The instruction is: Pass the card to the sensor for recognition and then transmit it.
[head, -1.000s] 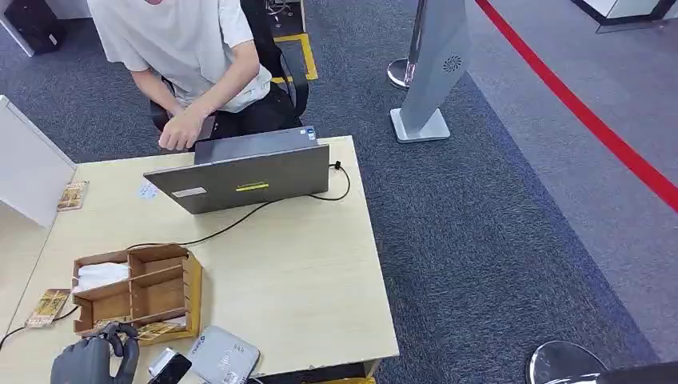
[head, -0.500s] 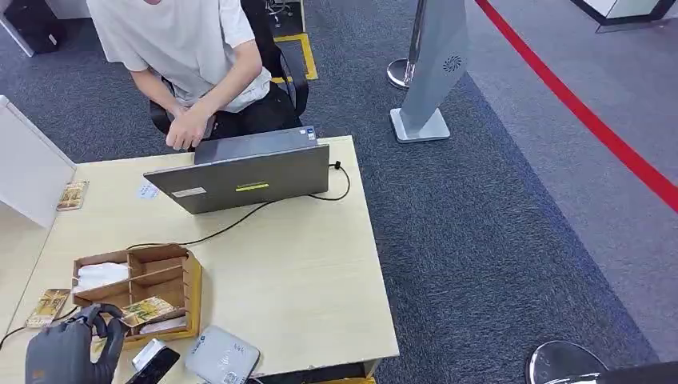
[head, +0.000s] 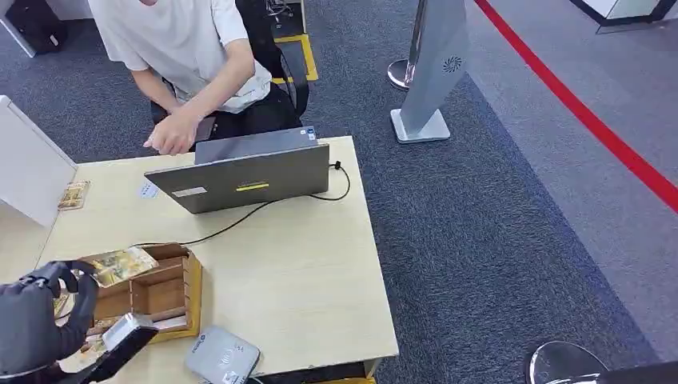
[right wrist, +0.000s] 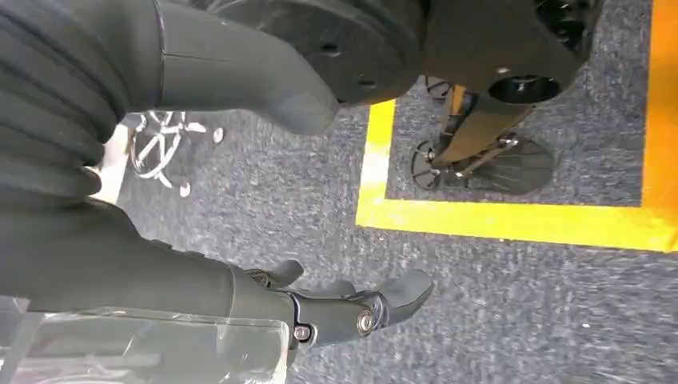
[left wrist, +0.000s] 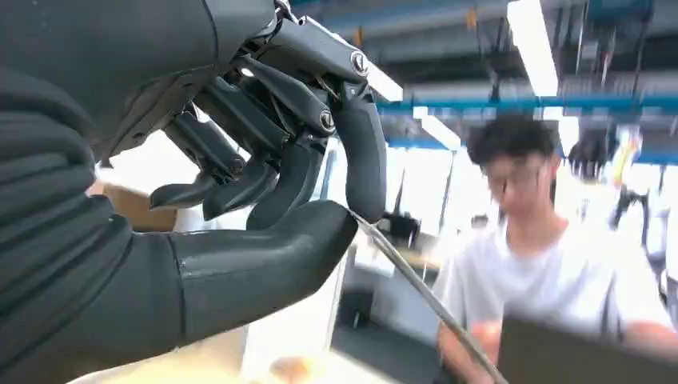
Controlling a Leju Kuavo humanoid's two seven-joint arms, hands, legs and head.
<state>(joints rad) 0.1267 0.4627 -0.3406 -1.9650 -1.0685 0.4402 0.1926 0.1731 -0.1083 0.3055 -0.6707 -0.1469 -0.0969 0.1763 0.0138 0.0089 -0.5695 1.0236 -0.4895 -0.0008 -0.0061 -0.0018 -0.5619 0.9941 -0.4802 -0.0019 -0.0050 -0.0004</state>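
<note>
My left hand (head: 44,316) is raised at the table's near left corner and pinches a yellowish patterned card (head: 120,265) between thumb and a finger. The card hangs over the left part of the wooden compartment box (head: 164,294). In the left wrist view the card (left wrist: 416,290) shows edge-on, clamped at the thumb tip of the left hand (left wrist: 264,200). The grey card sensor (head: 223,357) lies flat at the table's near edge, to the right of the hand. My right hand (right wrist: 240,240) hangs over the carpet, fingers apart, holding nothing.
A person (head: 188,48) sits behind the open laptop (head: 240,181) at the far edge of the table (head: 304,272). A black cable (head: 240,222) runs from laptop to box. Another card (head: 73,194) lies by the white partition (head: 28,168). A stand (head: 432,72) is on the carpet.
My left hand has lifted a card out of the box's near compartment and carried it up and away from the near edge. The person's hand has shifted slightly behind the laptop.
</note>
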